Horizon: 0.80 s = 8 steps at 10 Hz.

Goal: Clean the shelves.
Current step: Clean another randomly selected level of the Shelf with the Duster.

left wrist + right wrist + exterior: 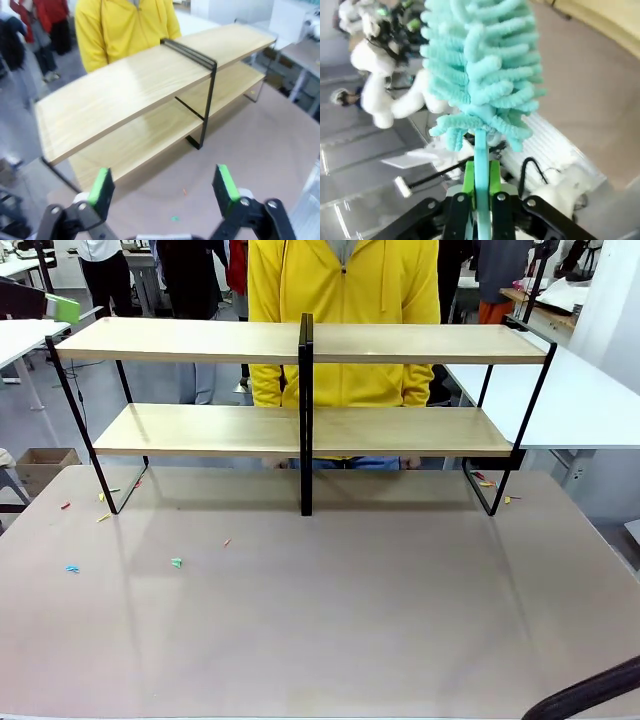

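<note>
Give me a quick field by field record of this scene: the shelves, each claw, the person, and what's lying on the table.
shelves: four bare wood boards, black frame, upright on the table
left claw: open, holds nothing, faces the shelves
right claw: shut on duster
duster: teal, fluffy head up, handle between the pads
person: yellow jacket, behind the shelves
table: small coloured scraps on its left part

Light matt wood boards on the shelves, thin black metal frame; fluffy turquoise chenille duster; smooth desk.

Black grippers, green pads; person wears yellow zip hoodie.
</note>
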Available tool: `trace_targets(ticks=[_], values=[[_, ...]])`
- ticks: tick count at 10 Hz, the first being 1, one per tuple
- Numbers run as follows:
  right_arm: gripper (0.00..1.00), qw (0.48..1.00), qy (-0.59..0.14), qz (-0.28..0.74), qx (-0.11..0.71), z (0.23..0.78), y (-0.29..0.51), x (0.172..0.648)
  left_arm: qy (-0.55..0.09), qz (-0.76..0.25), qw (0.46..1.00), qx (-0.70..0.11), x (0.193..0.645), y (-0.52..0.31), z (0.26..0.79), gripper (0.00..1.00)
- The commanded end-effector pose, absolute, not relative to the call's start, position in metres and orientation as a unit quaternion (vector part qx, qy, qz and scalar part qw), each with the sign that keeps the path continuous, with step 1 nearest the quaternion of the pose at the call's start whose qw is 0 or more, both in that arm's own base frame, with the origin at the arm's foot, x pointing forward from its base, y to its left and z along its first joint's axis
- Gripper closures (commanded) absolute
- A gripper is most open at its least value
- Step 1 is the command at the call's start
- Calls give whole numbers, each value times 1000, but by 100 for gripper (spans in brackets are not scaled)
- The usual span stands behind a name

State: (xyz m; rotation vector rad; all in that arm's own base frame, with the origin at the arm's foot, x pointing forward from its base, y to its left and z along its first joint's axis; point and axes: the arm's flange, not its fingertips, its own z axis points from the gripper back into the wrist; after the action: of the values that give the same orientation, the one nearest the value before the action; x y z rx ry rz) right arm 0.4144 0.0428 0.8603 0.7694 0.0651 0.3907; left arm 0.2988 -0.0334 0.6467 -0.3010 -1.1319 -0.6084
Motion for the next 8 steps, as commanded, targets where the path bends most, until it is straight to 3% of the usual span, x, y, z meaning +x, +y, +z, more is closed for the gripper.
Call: trace_targets(ticks=[1, 3, 4, 5, 8], values=[[88, 897, 39, 111, 426, 838, -76, 271, -526, -286, 789, -138, 298, -33, 645, 0], [88, 883, -124, 52, 450, 842, -130, 236, -526, -286, 789, -138, 298, -33, 645, 0], [88, 876, -199, 75, 432, 850, -152, 237, -526, -286, 789, -138, 298, -33, 645, 0], [88, 860, -223, 145, 435, 857, -167, 239, -526, -286, 789, -138, 298, -33, 645, 0], [88, 853, -113, 292, 418, 841, -197, 255, -526, -286, 789, -138, 298, -33, 645, 0]])
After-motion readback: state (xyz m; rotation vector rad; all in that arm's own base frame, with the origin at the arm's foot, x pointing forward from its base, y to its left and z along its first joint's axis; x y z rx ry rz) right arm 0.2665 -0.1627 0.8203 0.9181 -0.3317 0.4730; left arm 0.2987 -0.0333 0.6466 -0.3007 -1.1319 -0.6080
